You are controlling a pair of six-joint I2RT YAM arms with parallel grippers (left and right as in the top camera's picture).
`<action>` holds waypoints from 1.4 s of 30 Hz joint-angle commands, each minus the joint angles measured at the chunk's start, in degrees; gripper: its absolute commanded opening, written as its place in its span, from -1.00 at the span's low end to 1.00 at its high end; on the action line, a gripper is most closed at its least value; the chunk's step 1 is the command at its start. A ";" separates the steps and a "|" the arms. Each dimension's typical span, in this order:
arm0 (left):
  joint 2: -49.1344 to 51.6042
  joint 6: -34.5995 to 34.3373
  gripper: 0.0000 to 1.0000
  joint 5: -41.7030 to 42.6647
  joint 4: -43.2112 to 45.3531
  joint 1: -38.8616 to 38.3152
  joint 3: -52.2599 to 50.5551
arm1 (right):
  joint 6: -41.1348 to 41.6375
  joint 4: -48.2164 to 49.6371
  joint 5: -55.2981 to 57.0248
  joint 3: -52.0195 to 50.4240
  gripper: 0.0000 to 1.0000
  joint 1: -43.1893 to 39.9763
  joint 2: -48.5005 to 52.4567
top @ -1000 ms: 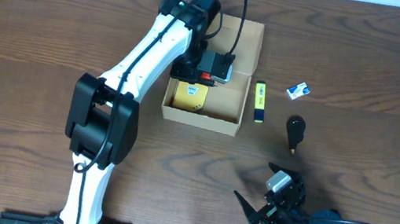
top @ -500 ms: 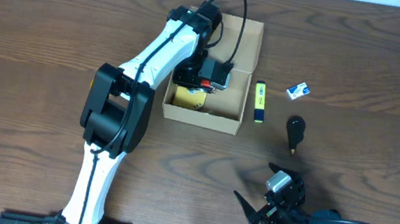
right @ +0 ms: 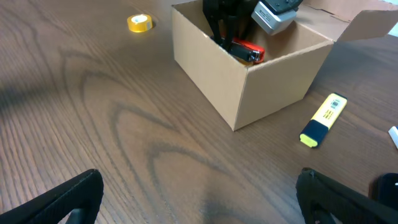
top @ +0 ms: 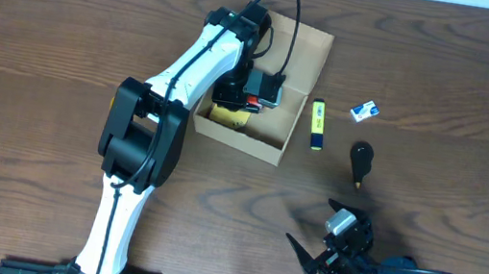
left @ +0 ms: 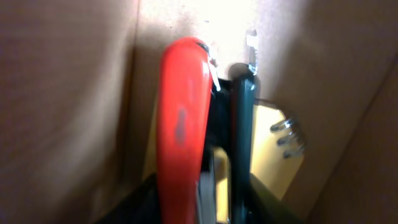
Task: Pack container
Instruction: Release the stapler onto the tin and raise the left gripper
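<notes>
The container (top: 258, 145) is a tan cardboard box at the table's centre, its flap lid (top: 307, 53) standing open behind it. It also shows in the right wrist view (right: 249, 93). My left gripper (top: 244, 98) reaches down inside it. A red and black stapler (left: 183, 118) sits between its jaws, the dark fingers (left: 140, 199) lying against both of its sides. The stapler's red top (right: 247, 51) shows over the box rim. A yellow item (top: 226, 115) lies on the box floor. My right gripper (top: 325, 246) rests open near the front edge, holding nothing.
A yellow highlighter (top: 317, 125) lies just right of the box. Further right are a small blue-and-white item (top: 364, 110) and a black pointed item (top: 360, 162). A yellow tape roll (right: 139, 23) sits on the table left of the box.
The left arm's elbow swung right as the gripper went deeper into the box. The box has since turned slightly, its left end shifting away. The right arm stayed still.
</notes>
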 commanded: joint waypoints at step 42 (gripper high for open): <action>-23.10 -19.12 -0.05 -4.74 -12.61 3.19 -0.31 | 0.68 -0.07 -0.24 -0.22 0.99 0.48 -0.39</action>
